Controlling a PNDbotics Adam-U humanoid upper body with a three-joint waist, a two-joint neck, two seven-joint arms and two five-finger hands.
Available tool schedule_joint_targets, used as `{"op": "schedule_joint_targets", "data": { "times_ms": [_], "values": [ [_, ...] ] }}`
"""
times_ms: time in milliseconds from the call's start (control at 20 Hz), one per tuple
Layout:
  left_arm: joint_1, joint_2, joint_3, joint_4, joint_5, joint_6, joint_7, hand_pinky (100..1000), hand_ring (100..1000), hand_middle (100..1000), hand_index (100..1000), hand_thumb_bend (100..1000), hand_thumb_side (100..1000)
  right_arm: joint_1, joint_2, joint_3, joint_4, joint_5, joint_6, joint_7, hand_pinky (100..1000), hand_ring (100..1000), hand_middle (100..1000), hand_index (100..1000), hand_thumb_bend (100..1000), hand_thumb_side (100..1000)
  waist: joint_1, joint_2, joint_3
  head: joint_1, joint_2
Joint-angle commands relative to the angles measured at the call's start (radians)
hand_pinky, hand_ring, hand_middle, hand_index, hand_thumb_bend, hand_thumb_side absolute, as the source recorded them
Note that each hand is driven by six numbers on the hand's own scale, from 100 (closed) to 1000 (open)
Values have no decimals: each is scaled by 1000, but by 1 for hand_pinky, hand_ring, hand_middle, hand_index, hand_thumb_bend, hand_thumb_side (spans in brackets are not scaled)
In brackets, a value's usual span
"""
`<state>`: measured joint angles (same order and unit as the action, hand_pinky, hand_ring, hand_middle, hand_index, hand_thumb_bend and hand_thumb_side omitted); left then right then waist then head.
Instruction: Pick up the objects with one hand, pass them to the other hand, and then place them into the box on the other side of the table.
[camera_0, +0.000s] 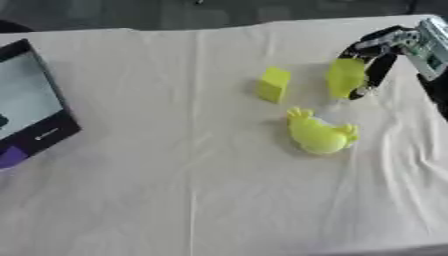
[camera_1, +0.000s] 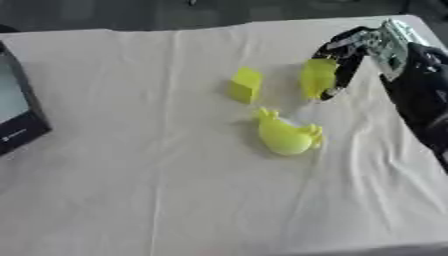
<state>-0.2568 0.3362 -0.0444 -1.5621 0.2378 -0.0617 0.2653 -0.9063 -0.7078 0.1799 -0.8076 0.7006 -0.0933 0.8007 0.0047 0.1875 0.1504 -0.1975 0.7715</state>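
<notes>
- The right hand (camera_0: 372, 55) reaches in from the upper right corner, its dark fingers curled round a yellow-green piece (camera_0: 346, 76) and gripping it from behind and above.
- That piece looks lifted just clear of the cloth, with a faint shadow under it, though whether it has fully left the bench (camera_0: 175, 190) is hard to say.
- The grip from the far side leaves the piece's near face bare, which by my reading suits a handover: there's room for the other hand to take hold.
- Just to its left stands a yellow block (camera_0: 274, 84), upright and apart from the hand, untouched.
- Nearer the camera lies a yellow-green duck-like toy (camera_0: 319, 133), on its side on the white cloth, close below the held piece but not touching it.
- The left hand is nowhere in view, so the pass isn't set up yet.
- Over at the left edge sits the dark box (camera_0: 39, 131) with a pale inside, well apart from the three objects; it's the far-side target.
- My call: early days, first pick under way, two objects waiting.
</notes>
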Motion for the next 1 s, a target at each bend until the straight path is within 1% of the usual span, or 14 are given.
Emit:
{"op": "schedule_joint_targets", "data": {
  "times_ms": [50, 250, 550, 850, 900, 1000],
  "values": [
    [-8, 6, 1, -8, -2, 4, -3, 873, 674, 567, 691, 572, 602, -22, -21, -14, -2, 9, 1, -5, 965, 879, 861, 915, 514, 100, 14, 1, -1, -2, -1],
    [-7, 5, 1, -8, -2, 5, -3, 874, 674, 567, 692, 572, 604, -22, -20, -16, 0, 10, 2, -7, 965, 878, 859, 912, 508, 100, 14, 1, -2, -5, -1],
    [-7, 4, 1, -8, -3, 4, -4, 875, 675, 568, 692, 569, 605, -22, -19, -19, 3, 9, 3, -12, 964, 872, 843, 871, 485, 100, 14, 2, -2, -6, -1],
    [-7, 5, 1, -8, -3, 4, -4, 876, 675, 568, 692, 567, 606, -8, -29, -17, -13, -13, -2, -31, 951, 839, 775, 726, 469, 100, 15, 3, -3, -7, -1],
    [-7, 5, 1, -8, -3, 5, -4, 876, 675, 568, 692, 566, 607, -6, -30, -17, -16, -19, -3, -36, 949, 829, 753, 698, 468, 100, 14, 3, -4, -7, -1],
    [-6, 5, 0, -7, -4, 5, -4, 878, 676, 568, 692, 566, 607, -3, -33, -15, -23, -29, -3, -48, 944, 808, 717, 675, 473, 100, 14, 4, -5, -7, -1]
  ]
}}
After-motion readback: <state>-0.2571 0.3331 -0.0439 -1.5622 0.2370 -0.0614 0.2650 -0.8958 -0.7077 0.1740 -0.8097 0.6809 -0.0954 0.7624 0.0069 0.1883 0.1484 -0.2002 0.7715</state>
